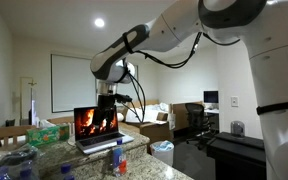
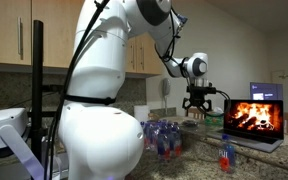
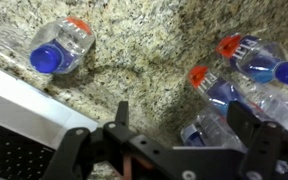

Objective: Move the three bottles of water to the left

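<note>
The gripper (image 2: 196, 100) is hovering high over the desk (image 3: 154, 40), jaws spread wide and holding nothing, probably to fit around a bottle's body. In the wrist view, a lone bottle (image 3: 59, 45) is sitting at ten o'clock, near the laptop (image 3: 29, 110). The other bottles (image 3: 249, 60) are crowding together at two o'clock, leaving the fingers less room.
</note>
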You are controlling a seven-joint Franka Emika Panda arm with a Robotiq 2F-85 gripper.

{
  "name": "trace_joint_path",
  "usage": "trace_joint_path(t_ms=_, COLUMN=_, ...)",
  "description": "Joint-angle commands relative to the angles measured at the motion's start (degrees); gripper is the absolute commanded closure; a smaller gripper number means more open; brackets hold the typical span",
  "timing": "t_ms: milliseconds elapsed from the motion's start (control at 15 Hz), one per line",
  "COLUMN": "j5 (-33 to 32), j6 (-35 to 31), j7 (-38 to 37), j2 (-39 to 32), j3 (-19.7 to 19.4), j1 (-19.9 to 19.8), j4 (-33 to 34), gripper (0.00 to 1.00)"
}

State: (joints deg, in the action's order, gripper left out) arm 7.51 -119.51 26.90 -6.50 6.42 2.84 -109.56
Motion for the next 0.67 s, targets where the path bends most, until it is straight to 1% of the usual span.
trace_joint_path(t_ms=0, j5=2.0, j6=-7.1, j7=-6.2, j2=0.8, j3=-1.7, j1=-0.9, j4=-3.2, gripper=0.00)
trace_joint_path(t_ms=267, j5=2.9, j6=-15.0, j7=-11.9, j2=-0.3, j3=-3.8, j1=-1.9, j4=-5.1, gripper=0.00)
trace_joint_path(t_ms=600, j5=-0.1, j6=-18.2, j7=-26.4, j2=-1.9, j3=-6.6, j1=-2.2, j4=-5.2, gripper=0.00)
